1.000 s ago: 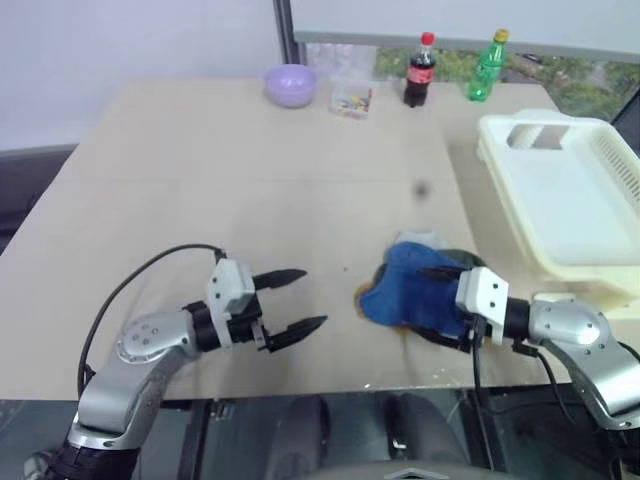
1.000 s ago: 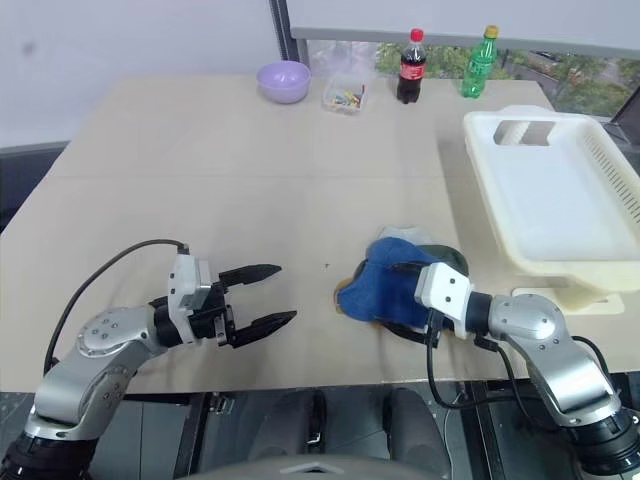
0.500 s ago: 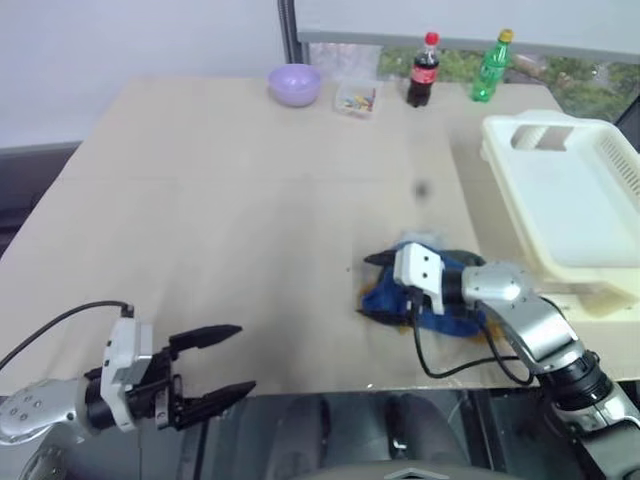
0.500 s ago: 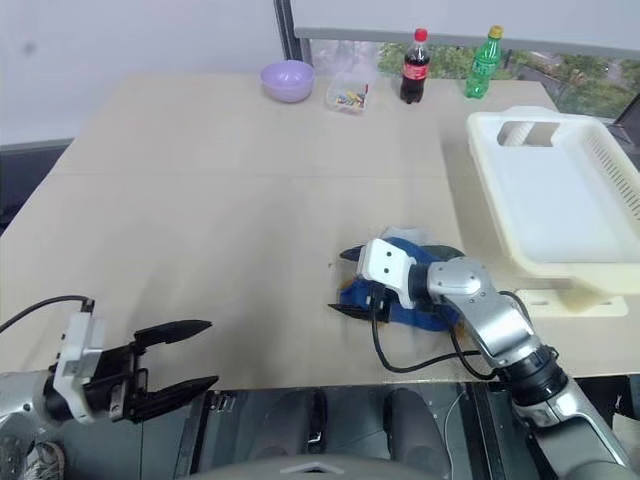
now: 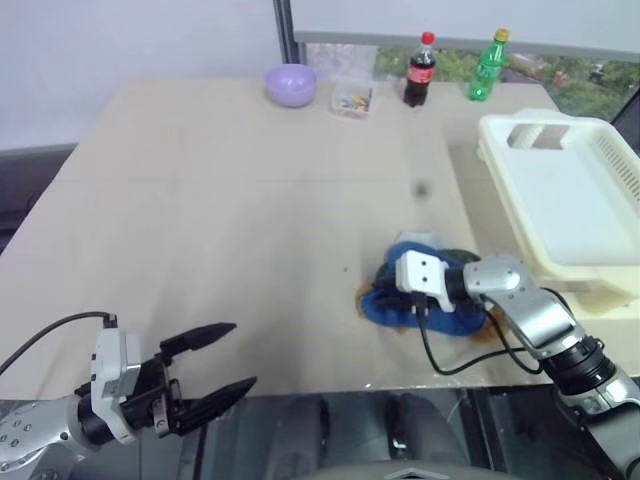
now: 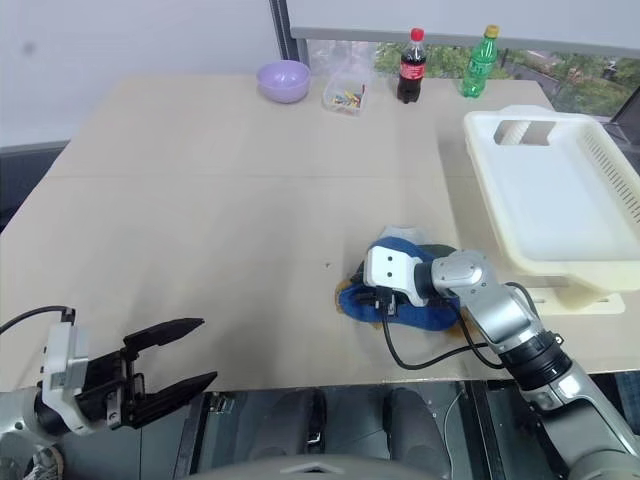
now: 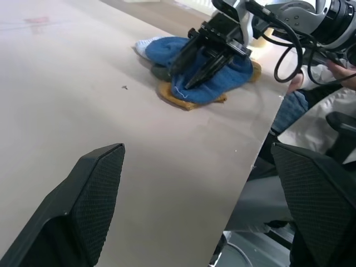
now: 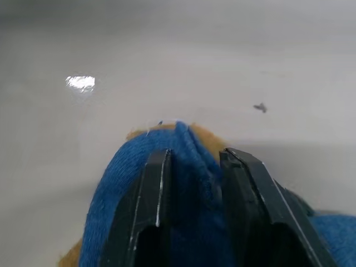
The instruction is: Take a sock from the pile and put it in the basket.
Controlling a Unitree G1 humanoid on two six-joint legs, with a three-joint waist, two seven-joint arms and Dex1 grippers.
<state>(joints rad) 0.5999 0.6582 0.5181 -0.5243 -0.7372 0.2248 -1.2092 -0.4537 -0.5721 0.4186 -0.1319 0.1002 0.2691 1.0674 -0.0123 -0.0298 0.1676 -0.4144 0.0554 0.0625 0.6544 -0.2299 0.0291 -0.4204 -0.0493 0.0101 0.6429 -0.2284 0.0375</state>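
Mostly bare tan table, apparently plywood.

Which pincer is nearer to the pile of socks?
The right pincer: its fingers pinch a fold of the blue sock on the pile. The left pincer hangs open at the table's near edge, well apart from it.

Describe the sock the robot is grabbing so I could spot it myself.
On the beige table, left of the cream basket, lies the pile of socks. The blue sock lies on top, pinched by the right gripper; the others peeking out beneath are mustard, dark green and pale.
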